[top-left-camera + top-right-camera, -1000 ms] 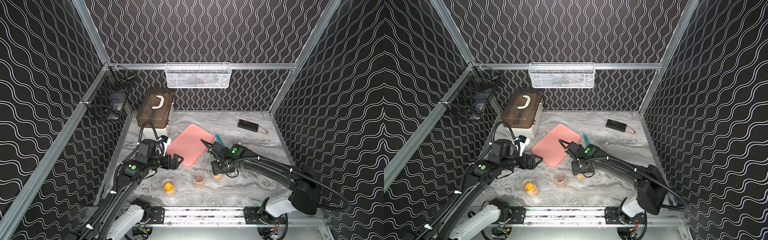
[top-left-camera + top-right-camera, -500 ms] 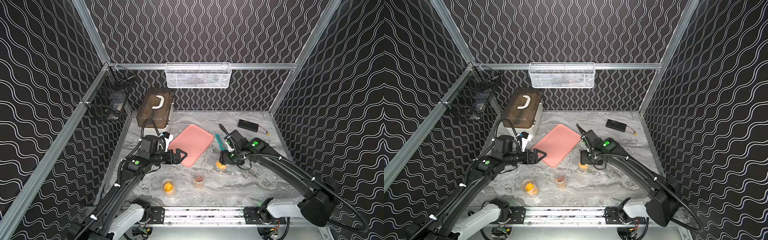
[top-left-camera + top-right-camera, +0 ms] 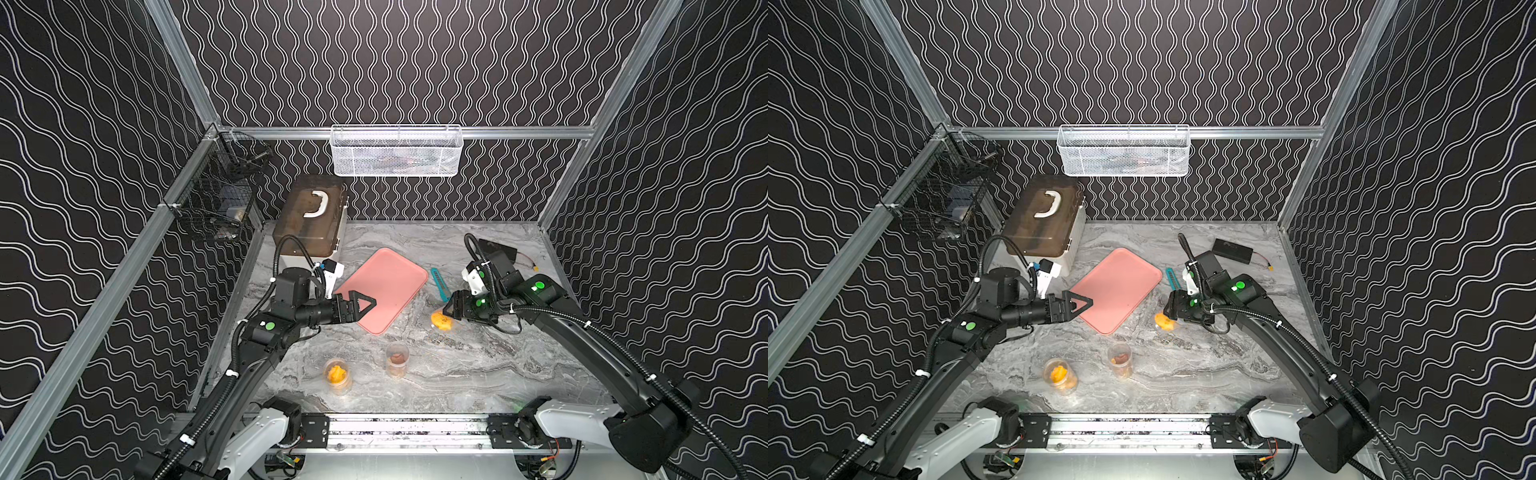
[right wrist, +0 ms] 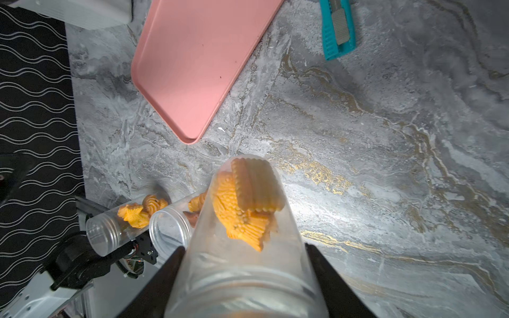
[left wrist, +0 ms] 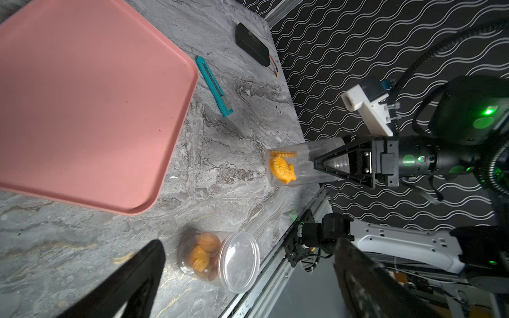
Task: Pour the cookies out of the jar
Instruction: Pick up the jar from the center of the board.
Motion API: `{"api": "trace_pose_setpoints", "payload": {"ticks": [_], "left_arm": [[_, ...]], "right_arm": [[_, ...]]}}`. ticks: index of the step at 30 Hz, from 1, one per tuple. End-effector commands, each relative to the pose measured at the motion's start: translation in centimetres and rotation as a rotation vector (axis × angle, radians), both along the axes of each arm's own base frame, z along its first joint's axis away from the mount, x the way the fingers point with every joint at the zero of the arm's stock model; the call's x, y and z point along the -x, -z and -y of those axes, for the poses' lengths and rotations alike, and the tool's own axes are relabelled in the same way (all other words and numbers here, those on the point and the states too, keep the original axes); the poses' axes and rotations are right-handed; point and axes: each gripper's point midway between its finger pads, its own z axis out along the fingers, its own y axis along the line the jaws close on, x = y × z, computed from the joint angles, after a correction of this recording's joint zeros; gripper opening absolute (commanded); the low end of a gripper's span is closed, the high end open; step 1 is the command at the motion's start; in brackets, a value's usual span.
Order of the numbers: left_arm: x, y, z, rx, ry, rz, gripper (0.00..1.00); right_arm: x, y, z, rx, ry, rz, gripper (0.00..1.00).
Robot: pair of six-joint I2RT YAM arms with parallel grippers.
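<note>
Grey marbled tabletop [image 3: 478, 374] inside black wavy-lined walls is carrying what you are working with. Your right gripper [image 4: 243, 250] is clamping the threaded neck of a clear jar [image 4: 242, 234]. It is lying on its side over the marble just right of a pink tray [image 3: 386, 282], with its base pointing toward the tray. The cookies [image 4: 245, 203] are sitting bunched against that base: ridged orange-yellow pieces, one rectangular with a scalloped edge, another flatter with a stamped pattern.

Your left gripper [image 3: 363, 302] is hovering over the tray's near left corner, jaws standing wide and holding nothing.

Nearer the front rail, a second jar [image 3: 337, 376] is standing upright with orange biscuits in it. A third jar [image 3: 397, 359] beside it is holding brownish ones.

Both top views are giving you the held cookies only as an orange blob. The right wrist view is showing their shapes, and the left wrist view is showing the jar's full length.
</note>
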Motion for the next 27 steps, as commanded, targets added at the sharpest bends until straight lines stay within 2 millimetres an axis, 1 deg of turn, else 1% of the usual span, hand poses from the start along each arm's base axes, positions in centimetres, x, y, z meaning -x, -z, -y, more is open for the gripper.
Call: {"api": "trace_pose_setpoints", "payload": {"ticks": [1,6,11,15,22,23,24,25,27], "left_arm": [[0.0,-1.3,0.3,0.076,0.024,0.018,0.99],[-0.2,-1.9,0.1,0.152,0.024,0.002,0.99],[-0.4,-2.9,0.0,0.247,0.023,-0.007,0.99],[-0.6,-4.1,0.2,0.367,0.022,-0.013,0.99],[-1.5,-5.6,0.5,0.590,0.031,-0.023,0.99],[-1.5,-5.9,0.5,0.625,0.035,-0.018,0.99],[-1.7,-5.8,0.5,0.655,0.033,-0.029,0.99],[-1.7,-6.1,0.4,0.680,0.040,-0.015,0.99],[-1.8,-6.4,0.4,0.717,0.050,0.000,0.99]], "right_arm": [[-0.4,-1.6,-1.1,-0.086,-0.007,0.027,0.58],[-0.5,-3.3,-1.6,-0.159,-0.005,0.061,0.58],[-0.7,-5.1,-2.3,-0.251,0.001,0.095,0.58],[-1.1,-6.7,-3.1,-0.338,0.008,0.113,0.58],[-1.8,-9.2,-5.0,-0.526,0.005,0.134,0.58],[-1.9,-9.9,-5.2,-0.559,0.002,0.143,0.58],[-1.9,-9.8,-5.4,-0.580,0.001,0.137,0.58],[-1.9,-9.7,-5.6,-0.598,0.000,0.133,0.58],[-2.0,-10.5,-6.1,-0.646,-0.013,0.141,0.58]]}}
